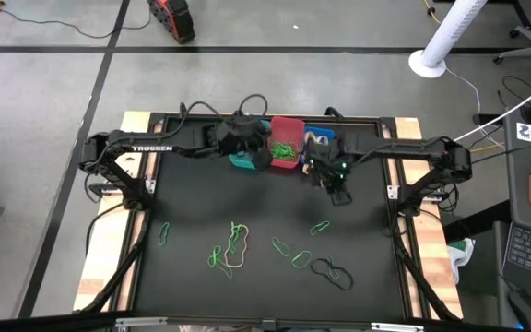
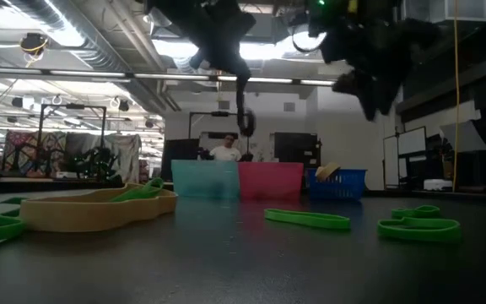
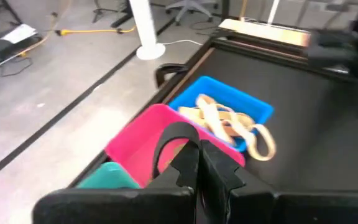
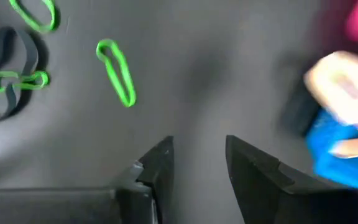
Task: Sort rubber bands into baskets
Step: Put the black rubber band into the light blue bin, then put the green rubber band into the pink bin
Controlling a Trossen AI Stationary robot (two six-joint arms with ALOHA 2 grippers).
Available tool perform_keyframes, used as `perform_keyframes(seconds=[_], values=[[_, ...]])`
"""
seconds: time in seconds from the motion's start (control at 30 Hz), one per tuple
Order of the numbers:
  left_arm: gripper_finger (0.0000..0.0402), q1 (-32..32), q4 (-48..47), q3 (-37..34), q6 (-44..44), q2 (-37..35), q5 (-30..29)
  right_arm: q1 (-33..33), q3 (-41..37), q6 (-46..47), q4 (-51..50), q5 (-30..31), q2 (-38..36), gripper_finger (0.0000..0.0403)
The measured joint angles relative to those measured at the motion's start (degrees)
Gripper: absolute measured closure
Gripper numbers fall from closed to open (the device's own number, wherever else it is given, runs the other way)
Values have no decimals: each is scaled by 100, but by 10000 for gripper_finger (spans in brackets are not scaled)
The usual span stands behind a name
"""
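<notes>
Left gripper (image 3: 197, 163) pinched a black band (image 3: 166, 138), looped upward above the teal basket (image 2: 205, 179), beside the pink basket (image 1: 287, 144) and blue basket (image 3: 229, 107) of tan bands, right gripper (image 4: 197, 163) parted, empty, over the mat near a lengthwise green band (image 4: 118, 71).

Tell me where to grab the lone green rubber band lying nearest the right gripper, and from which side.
Pinch one long side of the green rubber band near its middle, coming straight down from above. It lies flat on the mat as a narrow stretched loop, apart from the other bands, so I'd set the right gripper with its open jaws across the strand rather than along it.
</notes>
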Motion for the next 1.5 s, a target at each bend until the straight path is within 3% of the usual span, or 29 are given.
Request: perform_keyframes(seconds=[0.23, 0.57, 1.17, 1.5], values=[[390, 473, -86, -183, -4, 89, 2, 532, -1334, 670, 1097, 2, -281, 260], [391, 810, -36, -570, -15, 101, 14, 1364, -2363, 753, 2527, -2, -283, 260], [289, 849, -63, -881, -195, 102, 13, 2106, -2487, 751, 3133, -2, -281, 260], [279, 831, -52, -881, -483, 102, 13, 2554, -2487, 751, 3255, 672, -279, 260]])
